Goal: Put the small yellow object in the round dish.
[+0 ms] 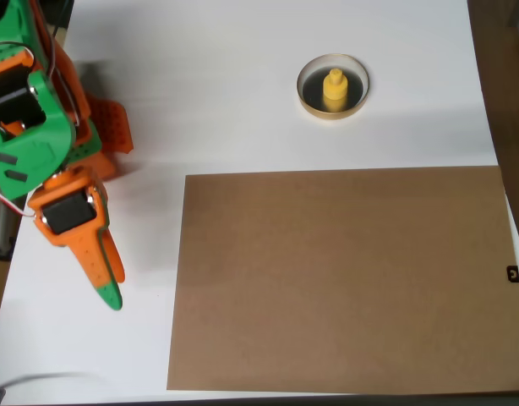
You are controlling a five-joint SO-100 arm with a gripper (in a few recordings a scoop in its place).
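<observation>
The small yellow object [334,89] stands in the round dish [308,100] near the counter's [243,85] far edge; the hand [107,283], fingers part open and holding nothing, is well apart by the left edge.

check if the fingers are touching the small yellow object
Apart. The overhead view shows the fingers at lower left, with bare white table between them and the small yellow object in the round dish.

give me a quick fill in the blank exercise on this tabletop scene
1. The small yellow object stands inside the ____.
2. The round dish rests on the white table, beyond the brown ____.
3. In the overhead view the gripper is at the picture's ____ side.

Missing words: round dish; board; left
</observation>
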